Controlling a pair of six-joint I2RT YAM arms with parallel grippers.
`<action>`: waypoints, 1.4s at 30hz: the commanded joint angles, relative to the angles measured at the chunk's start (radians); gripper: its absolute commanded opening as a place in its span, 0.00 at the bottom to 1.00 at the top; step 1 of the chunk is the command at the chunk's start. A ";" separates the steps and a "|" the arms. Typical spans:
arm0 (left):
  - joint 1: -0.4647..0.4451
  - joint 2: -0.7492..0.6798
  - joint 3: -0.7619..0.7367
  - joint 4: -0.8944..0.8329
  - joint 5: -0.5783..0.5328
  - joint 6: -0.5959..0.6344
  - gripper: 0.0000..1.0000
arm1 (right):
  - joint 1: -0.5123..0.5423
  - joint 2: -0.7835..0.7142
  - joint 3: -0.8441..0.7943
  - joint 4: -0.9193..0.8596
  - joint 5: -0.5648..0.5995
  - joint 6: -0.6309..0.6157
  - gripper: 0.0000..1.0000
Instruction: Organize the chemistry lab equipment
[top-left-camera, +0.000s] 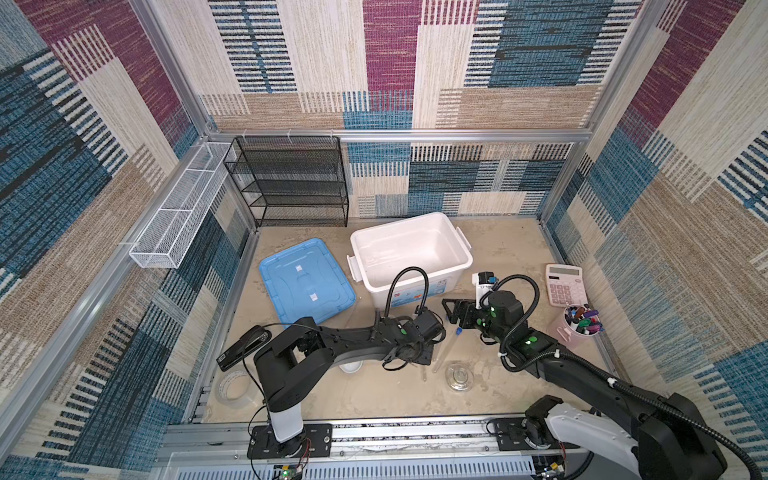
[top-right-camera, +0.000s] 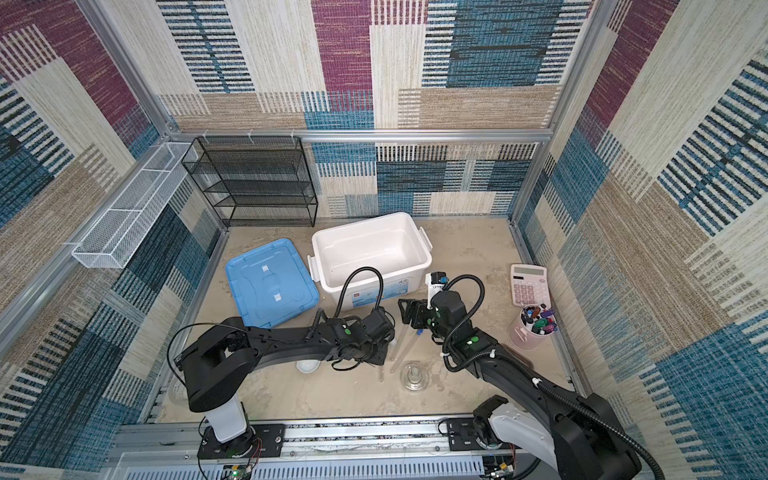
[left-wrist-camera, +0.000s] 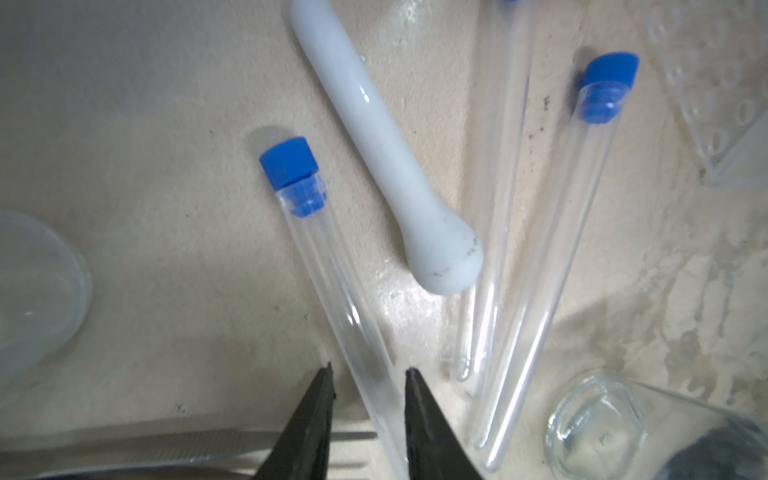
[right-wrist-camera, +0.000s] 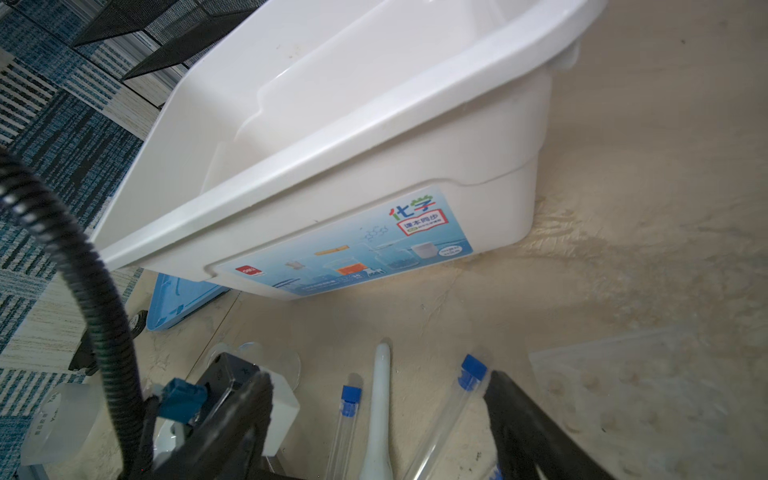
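Evidently, lower centre in both top views, the left gripper straddles a tube, jaws slightly parted, perhaps not touching, to lift it and pass it to the other gripper; the right gripper hangs spread.

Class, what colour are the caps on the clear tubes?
Blue caps, seen best in the left wrist view.

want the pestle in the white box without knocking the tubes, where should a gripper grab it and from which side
Probably the slim handle of the white pestle, near mid-length, straight down from above, jaws across its width. It lies flat on the table, and its flared head sits right beside a clear tube, while the handle has bare table both sides.
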 joint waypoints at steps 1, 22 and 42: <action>0.000 0.009 0.013 -0.031 -0.018 -0.014 0.32 | -0.006 -0.002 -0.004 0.000 -0.014 -0.014 0.83; 0.002 0.026 0.017 -0.019 -0.029 -0.036 0.17 | -0.026 -0.034 -0.018 -0.007 -0.028 -0.013 0.83; 0.002 -0.199 -0.071 0.168 -0.147 0.161 0.13 | -0.070 0.059 -0.003 0.125 -0.410 -0.026 0.70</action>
